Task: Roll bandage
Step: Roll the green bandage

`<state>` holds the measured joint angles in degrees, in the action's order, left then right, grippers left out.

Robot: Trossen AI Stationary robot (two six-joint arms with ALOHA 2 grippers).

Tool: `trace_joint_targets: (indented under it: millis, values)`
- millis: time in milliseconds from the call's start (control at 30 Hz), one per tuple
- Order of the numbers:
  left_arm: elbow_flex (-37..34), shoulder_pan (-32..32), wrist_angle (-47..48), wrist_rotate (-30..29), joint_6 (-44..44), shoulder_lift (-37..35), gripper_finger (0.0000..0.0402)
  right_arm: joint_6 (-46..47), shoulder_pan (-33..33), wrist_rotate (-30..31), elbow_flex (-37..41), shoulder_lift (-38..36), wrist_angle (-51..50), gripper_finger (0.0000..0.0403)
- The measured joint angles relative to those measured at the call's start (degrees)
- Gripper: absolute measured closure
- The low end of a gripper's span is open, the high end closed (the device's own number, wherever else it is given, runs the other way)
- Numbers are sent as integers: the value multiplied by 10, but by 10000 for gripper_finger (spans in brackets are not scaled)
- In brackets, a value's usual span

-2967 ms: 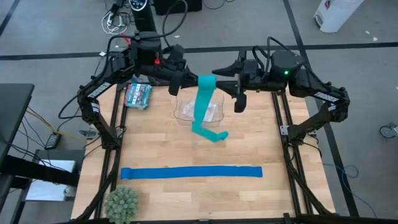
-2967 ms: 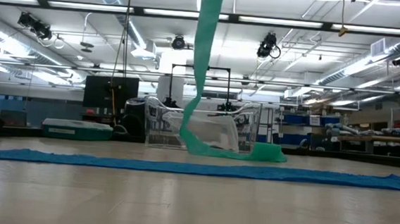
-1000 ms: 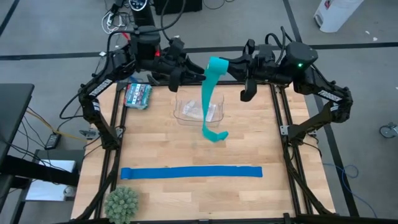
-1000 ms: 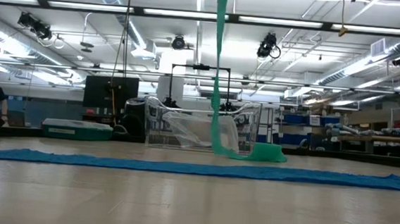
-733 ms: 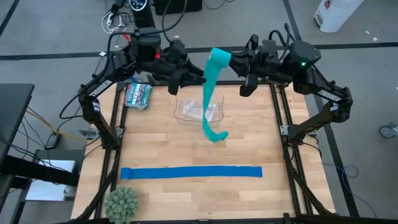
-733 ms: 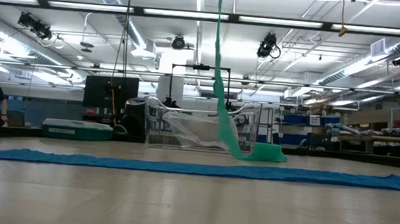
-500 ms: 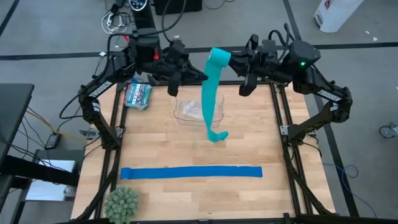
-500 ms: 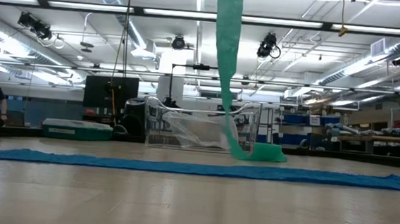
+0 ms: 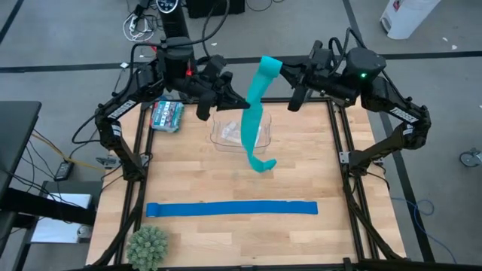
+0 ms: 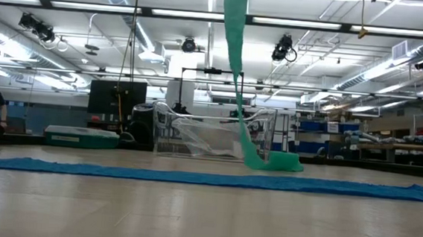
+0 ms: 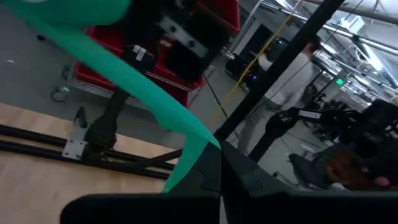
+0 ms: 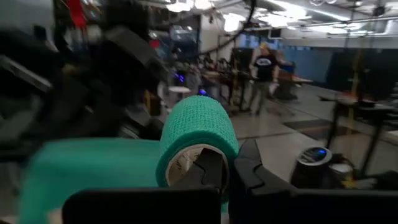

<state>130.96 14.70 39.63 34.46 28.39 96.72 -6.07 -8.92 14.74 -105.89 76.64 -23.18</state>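
Bandage [image 9: 256, 113] now higher, tail beside clear container [image 9: 226, 134].

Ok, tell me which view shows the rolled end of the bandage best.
The right wrist view: the bandage roll is at the middle of the frame, core showing. The high view shows it small; the low and left wrist views show only hanging strip.

Both arms reached inward, high over the bench's far edge. The right gripper [image 9: 282, 69] had its fingers clamped on the roll [image 12: 198, 142]; the left gripper [image 9: 239, 103] pinched the strip [image 11: 134, 79] below it.
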Motion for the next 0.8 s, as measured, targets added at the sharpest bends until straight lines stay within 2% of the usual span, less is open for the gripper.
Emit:
trace_joint_targets:
  millis: [167,367,633,800]
  values:
    - [0,-2,-12,16,26,0,398,-32,-18,30,0,0,-25,403]
    - [4,-1,-26,23,48,0,398,-23,-39,41,0,-3,-25,403]
    - [6,-7,-22,45,48,-1,398,128,-70,12,0,-22,22,403]
    - [7,-6,-15,45,43,-2,398,217,-80,-38,0,-41,63,403]
